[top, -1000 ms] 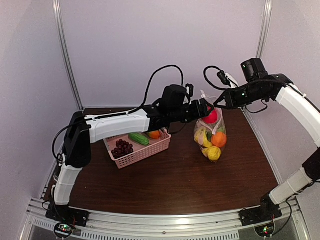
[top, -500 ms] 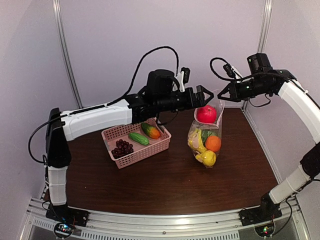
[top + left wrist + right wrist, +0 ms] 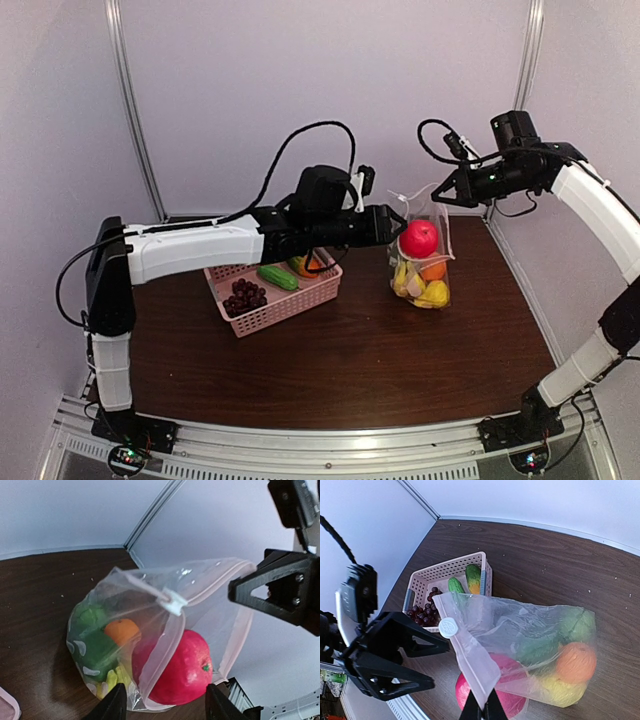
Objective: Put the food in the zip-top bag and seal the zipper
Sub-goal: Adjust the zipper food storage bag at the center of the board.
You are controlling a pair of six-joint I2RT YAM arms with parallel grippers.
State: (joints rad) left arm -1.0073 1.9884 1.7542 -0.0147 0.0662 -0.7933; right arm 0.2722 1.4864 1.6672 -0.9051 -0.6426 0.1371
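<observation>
The zip-top bag (image 3: 425, 262) hangs upright at the table's back right. My right gripper (image 3: 437, 197) is shut on its top edge beside the zipper, whose white slider tab (image 3: 448, 627) is at the near corner. A red apple (image 3: 419, 238) sits in the bag's open mouth, above an orange (image 3: 121, 630), a green pepper (image 3: 95, 642) and yellow pieces. Just left of the apple is my left gripper (image 3: 398, 222). It is open, its jaws on either side of the apple and not visibly touching it. Grapes (image 3: 243, 295) and a cucumber (image 3: 277, 277) lie in the basket.
The pink lattice basket (image 3: 265, 320) stands left of the bag, under my left forearm. It also holds a green and orange piece (image 3: 474, 577). White walls and a metal post close the back and right. Bare dark table lies in front.
My left gripper has moved toward the apple and its jaws have narrowed. The bag's bottom sits higher and the apple slightly lower than half a second ago. The right gripper keeps its hold.
</observation>
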